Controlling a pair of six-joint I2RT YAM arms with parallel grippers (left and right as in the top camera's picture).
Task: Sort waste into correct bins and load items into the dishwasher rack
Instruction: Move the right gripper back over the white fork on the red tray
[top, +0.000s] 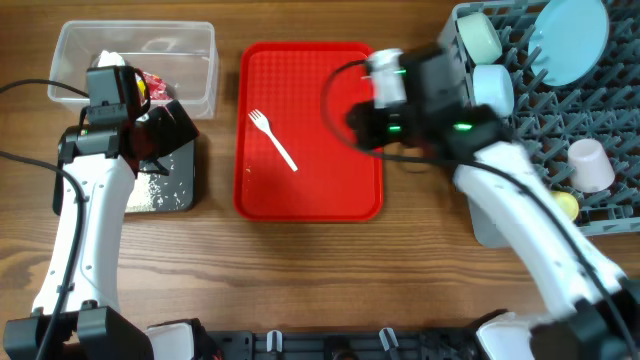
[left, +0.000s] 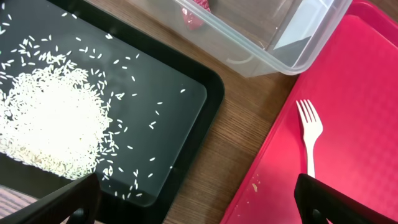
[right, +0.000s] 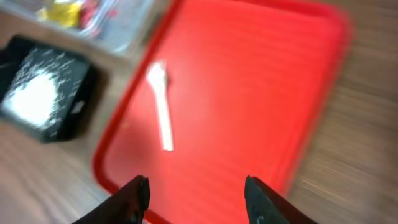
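A white plastic fork (top: 273, 140) lies alone on the flat red tray (top: 340, 195). My right gripper (top: 355, 125) hovers over the tray's right half, open and empty; in its blurred wrist view the fork (right: 161, 106) lies ahead of its fingertips (right: 138, 193). My left gripper (top: 172, 135) hangs wide open over the black tray (top: 170, 195), holding nothing. Loose rice (left: 50, 118) is piled in that tray. The clear tub (top: 190, 50) holds wrappers (top: 150, 85) and tissue (top: 110, 60). The grey rack (top: 530, 130) carries a plate (top: 570, 40), bowls (top: 478, 38), a pink cup (top: 590, 165) and a yellow cup (top: 566, 205).
Bare wooden table (top: 300, 280) runs along the front edge. A narrow strip of wood (left: 236, 143) separates the black tray from the red tray. Black cables trail over the table at the far left and loop above the red tray.
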